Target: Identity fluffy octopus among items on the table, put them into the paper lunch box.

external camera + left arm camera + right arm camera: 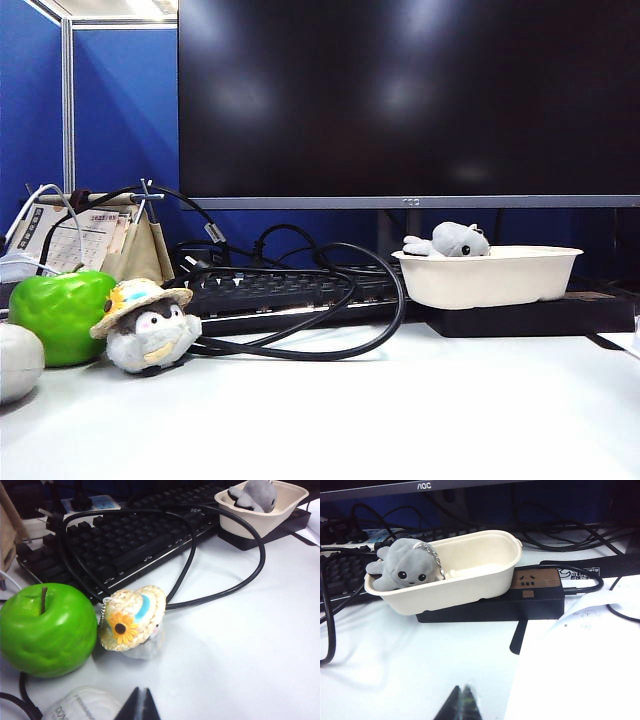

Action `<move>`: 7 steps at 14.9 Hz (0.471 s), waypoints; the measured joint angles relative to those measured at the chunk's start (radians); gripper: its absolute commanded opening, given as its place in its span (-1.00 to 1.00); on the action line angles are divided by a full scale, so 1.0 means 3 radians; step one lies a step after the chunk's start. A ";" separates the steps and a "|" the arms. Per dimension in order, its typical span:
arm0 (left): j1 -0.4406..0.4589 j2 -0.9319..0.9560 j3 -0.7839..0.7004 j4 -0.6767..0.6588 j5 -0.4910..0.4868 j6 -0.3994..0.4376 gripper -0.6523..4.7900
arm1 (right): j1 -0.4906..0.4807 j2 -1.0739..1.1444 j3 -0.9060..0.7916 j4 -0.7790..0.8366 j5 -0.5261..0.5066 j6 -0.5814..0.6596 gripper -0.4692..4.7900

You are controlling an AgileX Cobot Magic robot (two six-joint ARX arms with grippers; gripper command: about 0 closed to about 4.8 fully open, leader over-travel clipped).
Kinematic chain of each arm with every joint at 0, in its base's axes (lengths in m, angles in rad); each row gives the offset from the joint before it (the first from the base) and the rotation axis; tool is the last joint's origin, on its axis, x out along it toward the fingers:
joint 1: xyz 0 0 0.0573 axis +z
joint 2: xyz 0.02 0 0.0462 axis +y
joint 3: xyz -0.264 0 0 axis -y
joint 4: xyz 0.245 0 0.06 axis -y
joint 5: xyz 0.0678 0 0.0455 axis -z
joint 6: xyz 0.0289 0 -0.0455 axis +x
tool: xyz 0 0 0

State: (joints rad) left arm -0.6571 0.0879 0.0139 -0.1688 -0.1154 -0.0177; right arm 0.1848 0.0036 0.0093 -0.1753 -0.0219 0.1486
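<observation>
Left claw (138, 705) closed and empty above table (240, 645), right claw (461, 703) apparently closed, fluffy octopus (402, 565) inside paper lunch box (470, 582)

"AOC" in white on monitor (423, 486) bezel, far centre (only mark clearly legible); print on white ball (82, 704), near left, too blurred.

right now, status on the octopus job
Left tool shut, right tool shut, both empty. Fluffy octopus in paper lunch box. Nothing obstructing.
</observation>
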 measured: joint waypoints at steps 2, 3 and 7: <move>0.0000 -0.0006 0.0000 0.0003 -0.0031 -0.0001 -0.78 | -0.0001 0.0000 0.0000 0.0001 0.0001 0.0000 -0.85; 0.0000 -0.0006 -0.0001 0.0003 -0.0046 -0.0001 -0.78 | -0.0001 0.0000 0.0000 0.0001 0.0001 0.0000 -0.85; 0.0000 -0.0006 -0.0001 0.0003 -0.0056 0.0000 -0.78 | 0.0000 0.0000 0.0000 -0.0005 0.0001 0.0000 -0.85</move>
State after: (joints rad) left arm -0.6571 0.0860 0.0135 -0.1680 -0.1322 -0.0177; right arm 0.1848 0.0036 0.0093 -0.1768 -0.0216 0.1486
